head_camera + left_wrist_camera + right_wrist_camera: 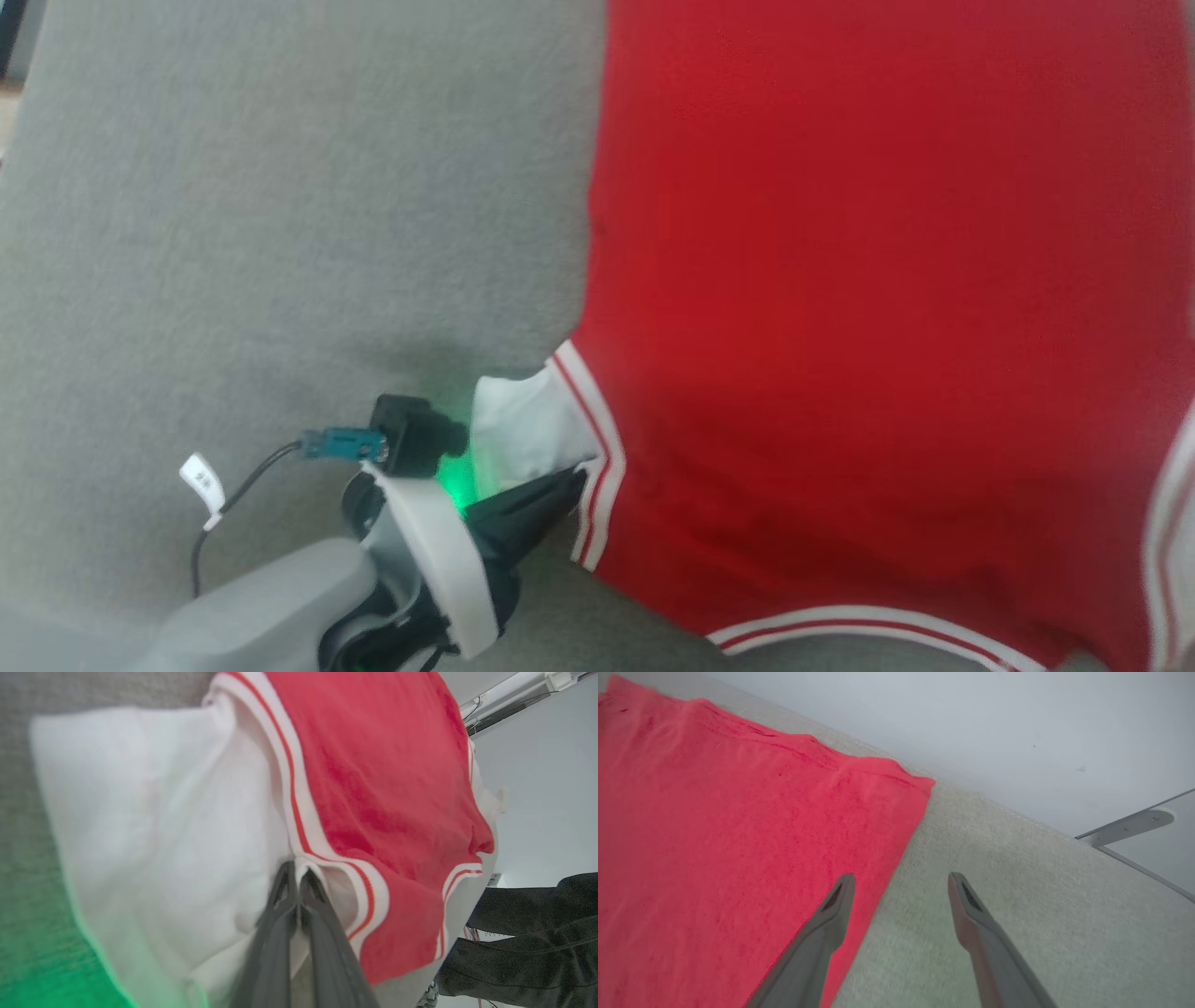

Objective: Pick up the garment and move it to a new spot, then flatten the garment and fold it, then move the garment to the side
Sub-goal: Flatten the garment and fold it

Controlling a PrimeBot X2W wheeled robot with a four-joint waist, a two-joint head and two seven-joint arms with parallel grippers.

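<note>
Now, head view: the garment [840, 280] lies on the grey desk [280, 187], filling the frame's right, long axis top to bottom; our left pincer [571, 481], lower left, pinches its white sleeve [518, 425]; left wrist view: jaws pressed together on that sleeve; right wrist view: our right pincer [901, 877] hangs spread, empty, astride the garment's edge, red cloth upper left.
</note>
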